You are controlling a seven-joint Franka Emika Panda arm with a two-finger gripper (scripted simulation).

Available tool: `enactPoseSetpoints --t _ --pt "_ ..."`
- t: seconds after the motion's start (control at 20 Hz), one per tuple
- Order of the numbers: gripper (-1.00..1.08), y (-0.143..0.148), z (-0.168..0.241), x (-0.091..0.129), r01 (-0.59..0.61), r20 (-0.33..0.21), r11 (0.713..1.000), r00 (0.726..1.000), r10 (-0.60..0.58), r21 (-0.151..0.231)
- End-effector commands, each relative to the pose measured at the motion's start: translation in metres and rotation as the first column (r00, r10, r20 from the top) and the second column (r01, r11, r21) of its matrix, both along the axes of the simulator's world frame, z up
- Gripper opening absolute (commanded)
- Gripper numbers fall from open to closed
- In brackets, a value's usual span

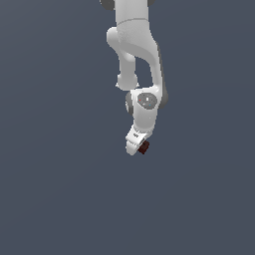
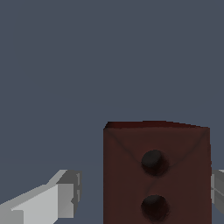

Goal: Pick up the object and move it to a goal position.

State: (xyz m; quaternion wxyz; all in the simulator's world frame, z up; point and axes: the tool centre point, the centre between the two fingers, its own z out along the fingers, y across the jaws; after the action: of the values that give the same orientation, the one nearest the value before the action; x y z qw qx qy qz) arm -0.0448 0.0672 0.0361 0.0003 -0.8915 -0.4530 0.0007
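Note:
The object, a small dark reddish-brown brick (image 1: pixel 144 147), sits right at the tip of my white gripper (image 1: pixel 135 148), on the side toward the exterior view's right. In the wrist view the brick (image 2: pixel 157 175) fills the space between the fingers and shows two dark dimples on its face. My gripper (image 2: pixel 144 192) is open around it. One grey finger (image 2: pixel 61 199) stands apart from the brick with a visible gap. The other finger (image 2: pixel 218 188) is at the brick's far edge, and I cannot tell if it touches.
A plain dark grey-blue surface (image 1: pixel 60 189) fills both views. The white arm (image 1: pixel 134 45) comes down from the top middle of the exterior view. Nothing else shows.

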Motion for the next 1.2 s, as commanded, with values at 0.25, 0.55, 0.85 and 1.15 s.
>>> enactPoseSetpoints --t 0.25,0.55,0.85,1.15 --pt "-1.00 0.000 -0.009 0.001 -0.001 0.001 1.000 1.000 0.001 0.000" --pt "-1.00 0.000 -0.009 0.001 -0.001 0.001 1.000 1.000 0.001 0.000" --pt "-1.00 -0.002 -0.007 0.003 0.000 0.002 1.000 1.000 0.000 -0.001" --pt "-1.00 -0.017 0.009 0.015 -0.001 0.002 1.000 1.000 0.001 0.000"
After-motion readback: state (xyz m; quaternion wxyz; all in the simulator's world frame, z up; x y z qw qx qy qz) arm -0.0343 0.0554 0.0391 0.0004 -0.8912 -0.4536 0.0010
